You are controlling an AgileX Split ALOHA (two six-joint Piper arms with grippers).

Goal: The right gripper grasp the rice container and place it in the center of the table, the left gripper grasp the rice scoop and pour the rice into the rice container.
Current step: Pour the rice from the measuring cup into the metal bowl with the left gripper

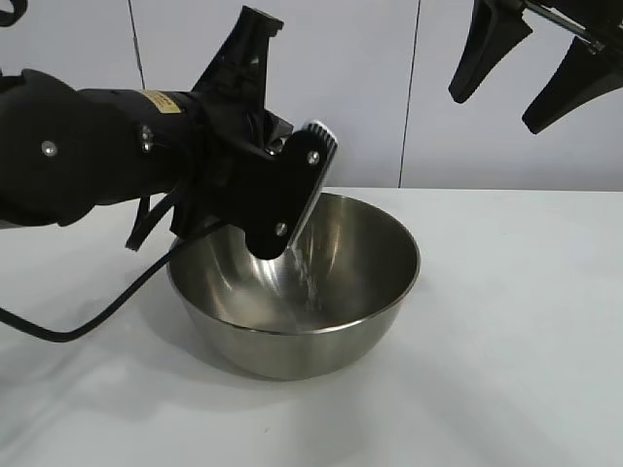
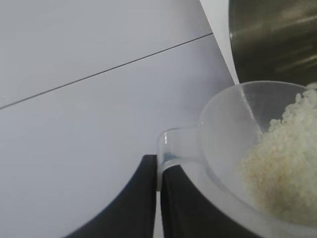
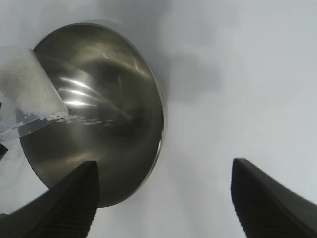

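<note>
The rice container (image 1: 375, 292), a shiny steel bowl, stands on the white table (image 1: 526, 341). My left gripper (image 2: 159, 171) is shut on the tab of the rice scoop (image 2: 223, 129) and holds it tilted over the bowl's left rim. Rice (image 2: 287, 168) is heaped at the scoop's lip, and a thin stream of grains (image 1: 310, 277) falls into the bowl. In the right wrist view the scoop (image 3: 29, 84) leans over the container (image 3: 109, 99). My right gripper (image 1: 494, 112) hangs open and empty, high above the table to the right of the bowl.
The left arm's black cable (image 1: 88, 321) trails over the table left of the bowl. A pale wall (image 1: 389, 78) stands behind the table. Bare tabletop lies in front of and to the right of the bowl.
</note>
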